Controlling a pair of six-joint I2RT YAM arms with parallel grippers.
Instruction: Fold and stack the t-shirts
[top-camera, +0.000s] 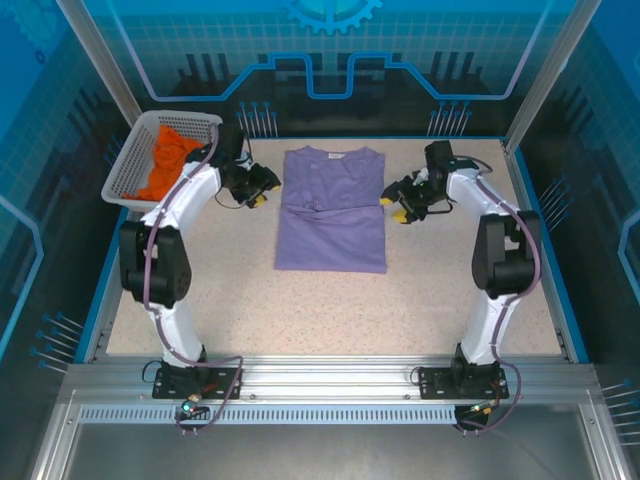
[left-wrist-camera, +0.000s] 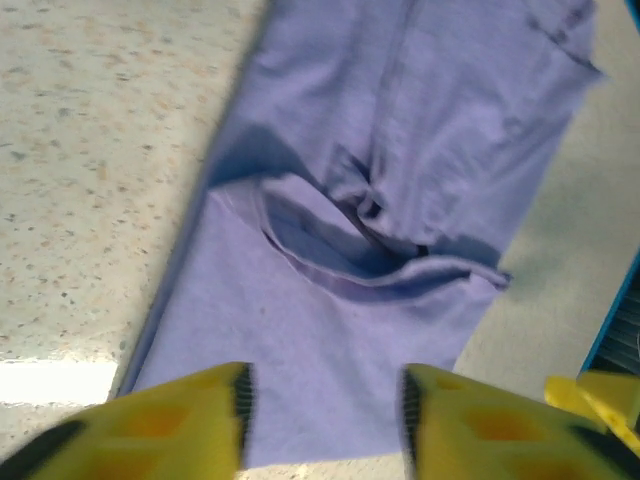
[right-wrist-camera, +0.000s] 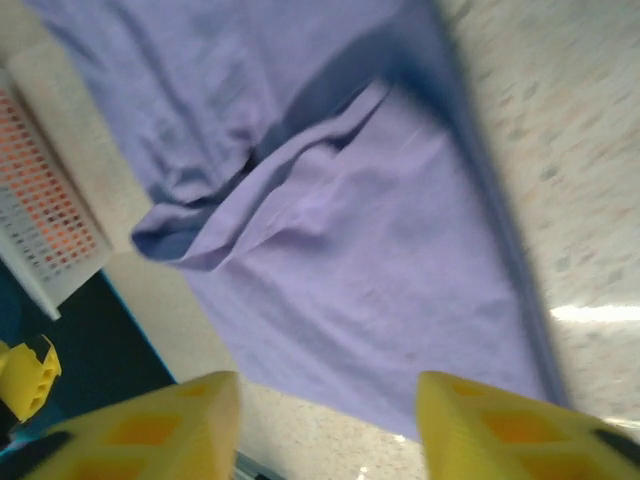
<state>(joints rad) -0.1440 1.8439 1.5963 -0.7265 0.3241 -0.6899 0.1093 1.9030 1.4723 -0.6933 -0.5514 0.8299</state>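
Cloth first: the purple t-shirt (top-camera: 330, 210) lies flat on the worktop (top-camera: 330, 310) directly between my two pincers, neck end away from my bases and hem already folded up to the middle. Its sides are turned in, so it forms a roughly square panel. My left pincer (top-camera: 258, 192) hangs just off its left edge and my right pincer (top-camera: 400, 207) just off its right edge, both level with the turned-in sleeves. Both pincers are partly parted and hold nothing; from each wrist I see purple cloth lying beyond the gap, not in it. The orange t-shirt (top-camera: 170, 160) is heaped in the white basket (top-camera: 118, 185), out past my left pincer on the side away from the purple one.

I judge the step in hand to be the crosswise fold. To do it well, I should flatten the rumpled ridge (left-wrist-camera: 370, 240) where the folded-up hem lies, since a fold over it would set a lump. Then I should take two matching corners at the same height, pinch every layer, lift low, travel together and land edge on edge.

As for writing, a small pale tag (top-camera: 333, 153) sits inside the neck, too small for me to read. I make out no lettering on the upward face.
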